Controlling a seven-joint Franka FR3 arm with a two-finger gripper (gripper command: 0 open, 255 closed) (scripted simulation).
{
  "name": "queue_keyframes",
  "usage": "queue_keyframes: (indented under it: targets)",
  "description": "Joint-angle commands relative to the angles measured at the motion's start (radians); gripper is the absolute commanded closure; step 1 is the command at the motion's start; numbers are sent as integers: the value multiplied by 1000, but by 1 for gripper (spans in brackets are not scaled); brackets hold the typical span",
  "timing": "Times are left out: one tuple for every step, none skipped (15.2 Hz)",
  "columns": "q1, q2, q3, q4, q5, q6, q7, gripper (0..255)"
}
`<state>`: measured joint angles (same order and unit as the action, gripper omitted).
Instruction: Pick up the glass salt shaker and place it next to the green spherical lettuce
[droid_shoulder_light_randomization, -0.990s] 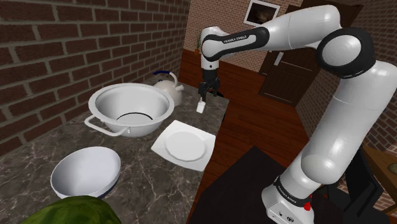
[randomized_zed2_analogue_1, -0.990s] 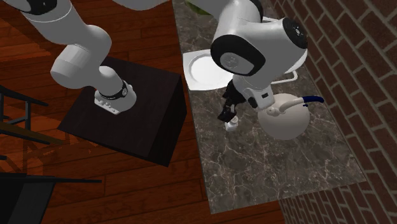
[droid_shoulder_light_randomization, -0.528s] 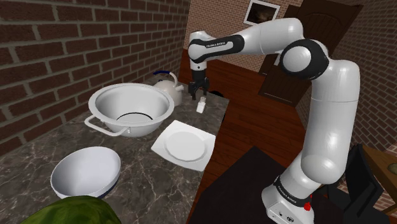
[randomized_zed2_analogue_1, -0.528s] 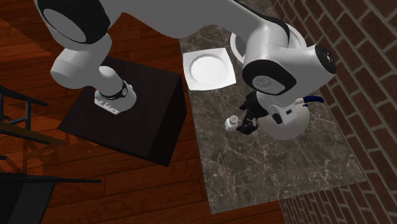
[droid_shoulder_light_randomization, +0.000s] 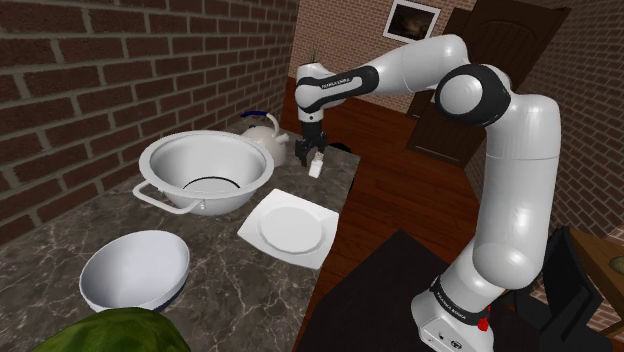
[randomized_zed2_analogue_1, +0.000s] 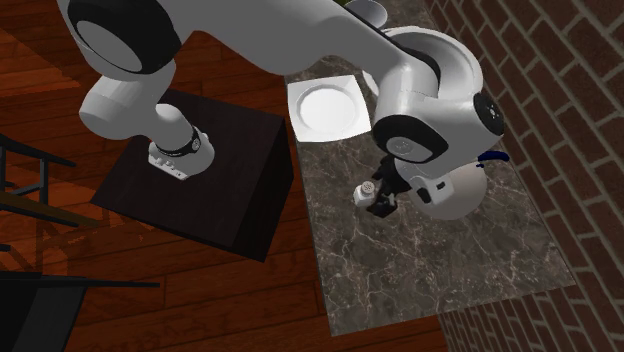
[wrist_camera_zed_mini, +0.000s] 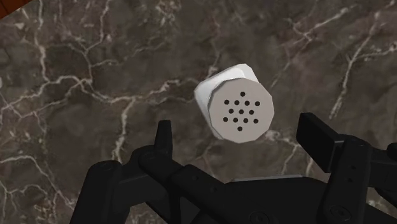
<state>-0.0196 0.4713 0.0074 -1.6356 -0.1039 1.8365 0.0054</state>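
A small white salt shaker (droid_shoulder_light_randomization: 316, 168) with a holed cap (wrist_camera_zed_mini: 242, 112) stands upright on the dark marble counter (droid_shoulder_light_randomization: 240, 270), near its edge and beside the kettle. My black gripper (droid_shoulder_light_randomization: 311, 154) hangs just above it, pointing down. In the wrist view the gripper (wrist_camera_zed_mini: 242, 141) is open, and the shaker (wrist_camera_zed_mini: 234, 102) sits in line with the gap, touching neither finger. From the second exterior view the shaker (randomized_zed2_analogue_1: 366, 191) shows beside the gripper (randomized_zed2_analogue_1: 383, 204). The green lettuce (droid_shoulder_light_randomization: 115, 332) lies at the counter's near end, at the shoulder view's lower left.
A white kettle (droid_shoulder_light_randomization: 264, 136) with a blue handle stands beside the shaker, on its wall side. Along the counter come a large white two-handled pot (droid_shoulder_light_randomization: 205, 175), a square white plate (droid_shoulder_light_randomization: 285, 226) and a white bowl (droid_shoulder_light_randomization: 134, 270). Wood floor lies past the counter edge.
The arm swung its elbow round and the gripper shifted towards the shoulder view's left, then came down closer over the shaker. The shaker has stayed in place.
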Motion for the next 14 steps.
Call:
queue_keyframes:
  targets:
    - [0,-1,0,-9,0,8,0,0]
    - [0,-1,0,-8,0,8,0,0]
    - [0,-1,0,-8,0,8,0,0]
    - [0,-1,0,-8,0,8,0,0]
    - [0,-1,0,-8,0,8,0,0]
    - [0,-1,0,-8,0,8,0,0]
    - [0,-1,0,-8,0,8,0,0]
    - [0,-1,0,-8,0,8,0,255]
    - [0,-1,0,-8,0,8,0,255]
    - [0,-1,0,-8,0,8,0,255]
    - [0,-1,0,-8,0,8,0,255]
    - [0,-1,0,-8,0,8,0,255]
    - [0,-1,0,-8,0,8,0,255]
    - [0,-1,0,-8,0,8,0,255]
